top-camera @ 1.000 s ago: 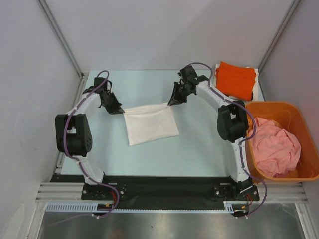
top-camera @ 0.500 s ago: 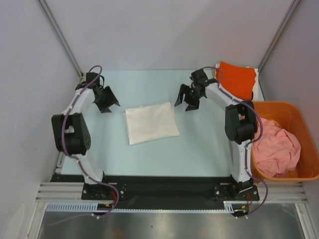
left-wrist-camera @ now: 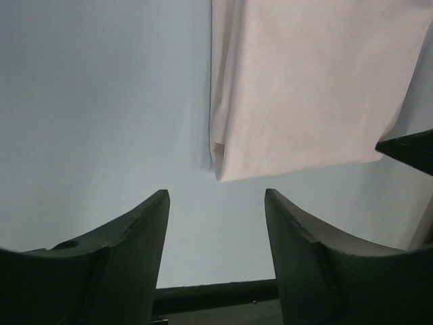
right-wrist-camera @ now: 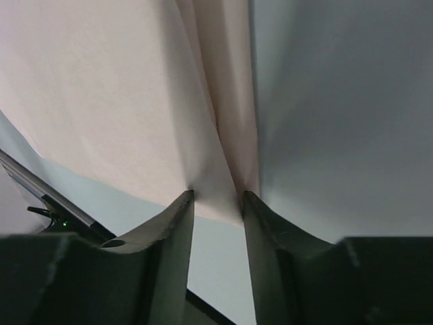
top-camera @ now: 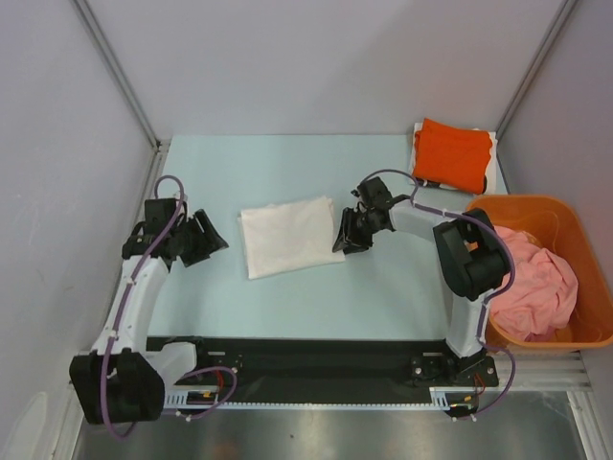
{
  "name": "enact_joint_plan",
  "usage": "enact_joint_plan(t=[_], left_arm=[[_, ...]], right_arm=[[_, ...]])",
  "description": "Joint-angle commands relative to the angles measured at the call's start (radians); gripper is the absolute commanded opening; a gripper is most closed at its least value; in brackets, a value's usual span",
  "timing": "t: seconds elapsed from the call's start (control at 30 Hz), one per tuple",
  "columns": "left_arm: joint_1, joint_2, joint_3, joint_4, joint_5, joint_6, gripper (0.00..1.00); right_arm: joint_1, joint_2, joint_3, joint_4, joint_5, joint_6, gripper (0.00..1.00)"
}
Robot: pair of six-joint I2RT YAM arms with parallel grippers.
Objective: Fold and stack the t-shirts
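Note:
A folded white t-shirt [top-camera: 290, 235] lies flat in the middle of the table, its print hidden. My right gripper [top-camera: 342, 240] is at its right edge, near the front corner. In the right wrist view the gripper [right-wrist-camera: 218, 200] is closing on the puckered edge of the shirt [right-wrist-camera: 122, 88]. My left gripper [top-camera: 215, 241] is open and empty a little left of the shirt. In the left wrist view the gripper [left-wrist-camera: 216, 203] is short of the shirt's corner [left-wrist-camera: 304, 81]. A folded orange t-shirt [top-camera: 452, 153] lies at the back right. A crumpled pink t-shirt [top-camera: 532, 278] fills the basket.
The rigid orange basket [top-camera: 522, 203] stands at the right edge of the table, beside my right arm. Grey walls and metal frame posts close in the back and sides. The black base rail runs along the near edge.
Both arms have let go of the shirt's far corners and swung toward the near side. The left gripper now is raised left of the shirt. The right gripper has come to the shirt's right edge.

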State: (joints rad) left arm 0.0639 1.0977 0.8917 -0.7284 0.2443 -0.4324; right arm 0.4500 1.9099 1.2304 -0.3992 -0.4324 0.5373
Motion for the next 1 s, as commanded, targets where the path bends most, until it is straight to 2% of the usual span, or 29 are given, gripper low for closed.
enact_joint_plan(t=[0.0,0.03,0.07,0.13,0.3,0.37,0.4,0.43,0.47,0.53,0.57,0.67,0.7,0.87,0.97], left_arm=[[-0.004,-0.094,-0.056,0.012,0.018,0.046,0.64],[-0.003,-0.107,-0.063,0.006,0.018,0.053,0.64],[-0.004,-0.108,-0.069,-0.006,0.018,0.058,0.64],[-0.004,-0.114,-0.073,-0.017,0.012,0.070,0.64],[-0.003,-0.140,-0.056,-0.040,-0.011,0.087,0.64],[-0.001,-0.150,-0.050,-0.042,-0.014,0.092,0.64],[-0.003,-0.156,-0.050,-0.040,-0.016,0.092,0.65],[-0.003,-0.156,-0.051,-0.037,-0.016,0.090,0.65],[-0.003,-0.157,-0.057,-0.031,-0.011,0.087,0.65],[-0.003,-0.159,-0.072,-0.011,0.006,0.078,0.69],[-0.001,-0.160,-0.077,-0.003,0.009,0.077,0.69],[-0.001,-0.180,-0.091,0.011,0.007,0.070,0.71],[-0.001,-0.188,-0.096,0.015,0.007,0.069,0.72],[-0.003,-0.225,-0.103,0.026,-0.013,0.061,0.71],[-0.001,-0.240,-0.103,0.029,-0.025,0.058,0.71]], right_arm=[[0.026,0.015,-0.015,0.097,-0.008,0.004,0.38],[0.038,0.021,-0.016,0.097,-0.005,0.007,0.34],[0.045,0.027,-0.017,0.097,-0.002,0.007,0.26],[0.071,0.025,-0.026,0.099,0.001,0.018,0.18],[0.159,-0.041,-0.077,0.045,0.015,0.078,0.09],[0.214,-0.090,-0.109,0.033,-0.003,0.095,0.11],[0.226,-0.135,-0.108,0.016,0.000,0.095,0.16],[0.233,-0.155,-0.102,-0.037,0.009,0.086,0.26],[0.236,-0.172,-0.077,-0.070,0.045,0.066,0.52],[0.216,-0.219,-0.052,-0.149,0.099,0.035,0.71],[0.199,-0.230,-0.043,-0.164,0.142,0.014,0.85],[0.109,-0.258,-0.032,-0.170,0.123,-0.013,0.97],[0.084,-0.261,-0.028,-0.161,0.116,-0.028,0.98],[-0.020,-0.169,0.040,-0.110,0.067,-0.106,0.97],[-0.057,-0.086,0.099,-0.087,0.026,-0.137,0.91]])
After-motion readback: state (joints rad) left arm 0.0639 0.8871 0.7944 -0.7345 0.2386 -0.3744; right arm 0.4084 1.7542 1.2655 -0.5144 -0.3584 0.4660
